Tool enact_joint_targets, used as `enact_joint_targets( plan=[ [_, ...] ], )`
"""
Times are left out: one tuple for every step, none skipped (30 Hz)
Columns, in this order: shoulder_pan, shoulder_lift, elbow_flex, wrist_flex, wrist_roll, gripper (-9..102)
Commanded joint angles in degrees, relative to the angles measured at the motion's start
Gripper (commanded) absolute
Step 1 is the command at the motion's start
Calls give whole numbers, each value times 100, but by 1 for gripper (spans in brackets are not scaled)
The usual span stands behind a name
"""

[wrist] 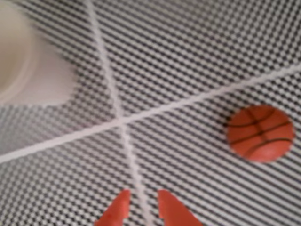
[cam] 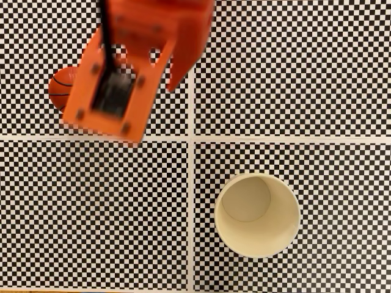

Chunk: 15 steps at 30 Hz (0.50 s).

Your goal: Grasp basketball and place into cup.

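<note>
Basketball (wrist: 260, 133) sits on the checkered tabletop (cam: 305, 73), well apart from the cup (cam: 257, 215), which stands upright and empty. Your hand (wrist: 141, 200) is slightly spread, holding nothing, hovering off to the ball's side in the wrist view. Swing over until the ball is centred between the fingertips, open wider, then descend straight.

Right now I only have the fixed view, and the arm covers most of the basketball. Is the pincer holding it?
Observer: No. In the wrist view the basketball lies whole on the checkered mat, apart from the pincer.
Operator: Is the pincer open?
Observer: Yes, slightly parted, with nothing but mat in the gap.
Operator: Which way is the ball from it?
Observer: In the wrist view, up and to the right.
</note>
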Motion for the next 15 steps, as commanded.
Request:
enact_joint_targets(
  plan=[
    [141, -448, -1020, 281, -123, 9],
    [202, -606, -1134, 316, -97, 12],
    [281, -712, -1187, 316, -79, 14],
    [360, -800, -1230, 316, -149, 14],
    [422, -870, -1248, 316, -255, 15],
    [475, -905, -1222, 316, -334, 18],
    [510, -914, -1116, 316, -360, 21],
    [554, -914, -1037, 316, -369, 23],
    [589, -923, -984, 308, -316, 25],
    [633, -958, -967, 308, -264, 26],
    [694, -1020, -940, 290, -220, 26],
    [756, -1099, -940, 290, -114, 26],
    [835, -1178, -940, 272, -79, 26],
    [888, -1283, -940, 255, -97, 27],
    [949, -1389, -976, 264, -88, 30]
  ],
)
